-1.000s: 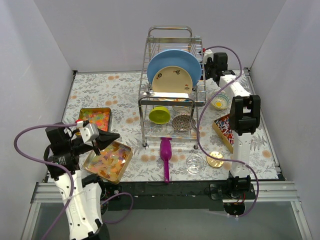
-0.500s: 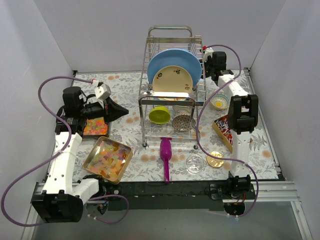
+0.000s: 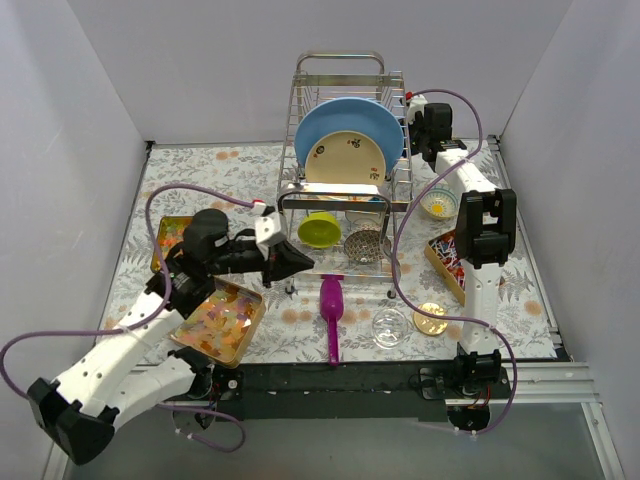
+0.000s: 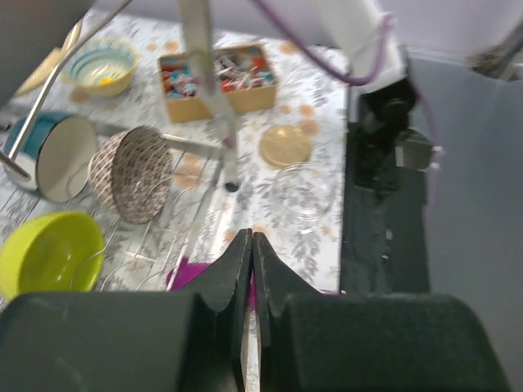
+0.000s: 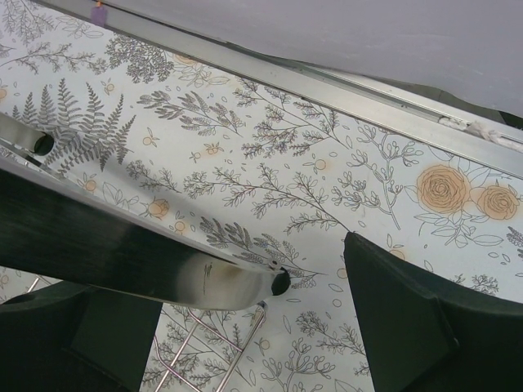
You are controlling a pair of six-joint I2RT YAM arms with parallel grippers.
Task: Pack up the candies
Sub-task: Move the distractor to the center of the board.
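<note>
Yellow-orange gummies fill a gold tray [image 3: 222, 320] at the front left. A tray of tiny red-orange-yellow bits [image 3: 166, 233] lies behind it, partly hidden by my left arm. Wrapped red-blue-white candies fill a box at the right [image 3: 449, 260], also in the left wrist view [image 4: 216, 76]. My left gripper [image 3: 302, 262] is shut and empty, hovering high by the rack's front left leg, well above the purple scoop [image 3: 331, 312]; its tips [image 4: 251, 238] are pressed together. My right gripper [image 3: 411, 116] is open and empty at the rack's back right corner [image 5: 245, 327].
A wire dish rack [image 3: 345, 170] with plates and bowls stands mid-table. A clear glass jar [image 3: 390, 326] and a gold lid [image 3: 431, 319] sit at the front right. A striped bowl [image 3: 439, 203] is by the right arm. A rack bar [image 5: 163, 273] crosses the right wrist view.
My left arm swung from above the gummies tray back over the tiny-bits tray, then right to the rack's front leg near the scoop. The right arm has not moved.
</note>
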